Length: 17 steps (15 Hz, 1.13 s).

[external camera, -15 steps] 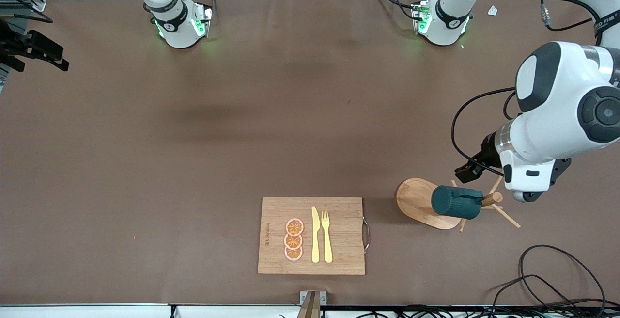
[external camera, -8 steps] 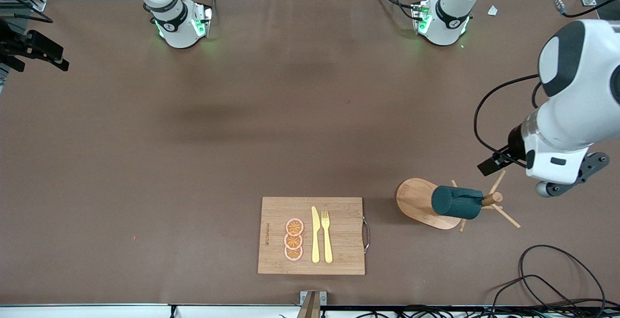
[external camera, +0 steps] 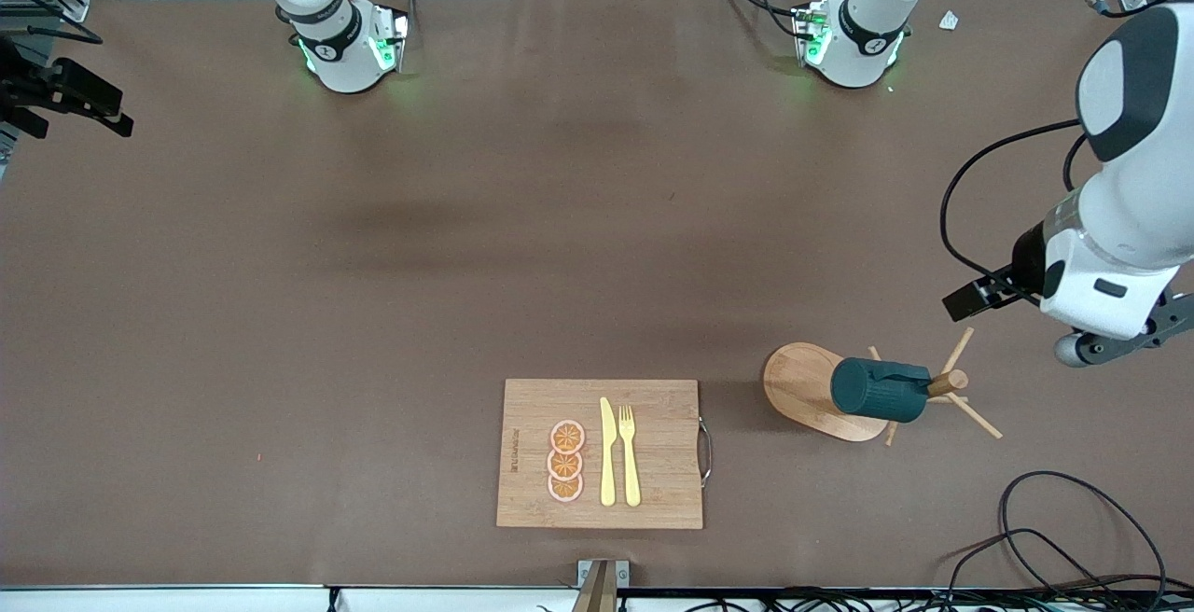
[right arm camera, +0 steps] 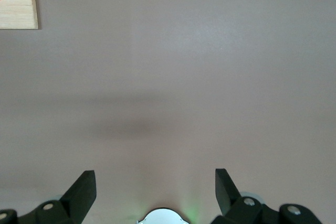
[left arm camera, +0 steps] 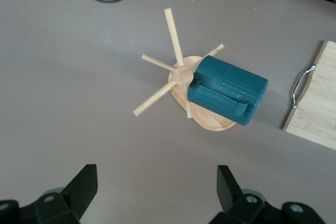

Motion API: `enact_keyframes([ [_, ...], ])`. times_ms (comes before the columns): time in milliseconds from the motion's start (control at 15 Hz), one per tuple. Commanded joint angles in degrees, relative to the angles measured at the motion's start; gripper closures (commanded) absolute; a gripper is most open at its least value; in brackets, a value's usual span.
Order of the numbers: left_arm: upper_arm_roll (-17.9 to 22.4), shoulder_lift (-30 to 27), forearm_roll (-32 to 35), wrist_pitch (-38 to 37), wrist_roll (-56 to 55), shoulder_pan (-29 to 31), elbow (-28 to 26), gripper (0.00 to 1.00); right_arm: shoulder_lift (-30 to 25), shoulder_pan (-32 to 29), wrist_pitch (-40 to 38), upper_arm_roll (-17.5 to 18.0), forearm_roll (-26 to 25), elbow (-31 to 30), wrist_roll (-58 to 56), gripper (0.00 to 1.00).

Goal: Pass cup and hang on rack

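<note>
Evidently the hanging step is complete: the cup [external camera: 880, 389], a dark teal-grey cylinder with fine ribbing and a small side handle, sits mouth-first over a peg of the rack [external camera: 821, 392], free of both grippers. In the left wrist view the cup [left arm camera: 227, 96] lies tilted against the post, over the oval base, well ahead of the left gripper [left arm camera: 156, 191] and somewhat toward one fingertip; the jaws stand spread wide with nothing between them. The rack [left arm camera: 181, 72] is pale smooth wood: a round central post, thin straight pegs fanning outward, a flat bamboo base.

The right gripper [right arm camera: 155, 191] is likewise spread and empty over bare brown table covering [right arm camera: 168, 77]; that arm waits, its hand at the left edge of the front view. A corner of the cutting board [right arm camera: 18, 1] shows well ahead of its jaws.

Judgement: little remains but to clear the left arm away, keeping its wrist well off the outstretched pegs. The cup sits only on a slim peg, so a knock to the rack could dislodge it.
</note>
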Motion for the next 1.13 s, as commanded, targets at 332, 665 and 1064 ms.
enact_keyframes([
  [332,-0.2,-6.5,0.8,-4.0,10.0,4.3,-1.4,0.00,-0.9,-0.7,0.2,0.8,0.4,-0.8,-0.6,0.00],
  [665,-0.8,-15.4,0.1,-4.0,15.8,7.4,-11.2,0.00,-0.9,-0.9,0.2,0.8,0.4,-0.8,-0.6,0.00],
  [1064,-6.6,-20.9,0.1,-3.8,23.2,13.7,-17.8,0.00,-0.9,-1.1,0.2,0.7,0.4,-0.8,-0.6,0.00],
])
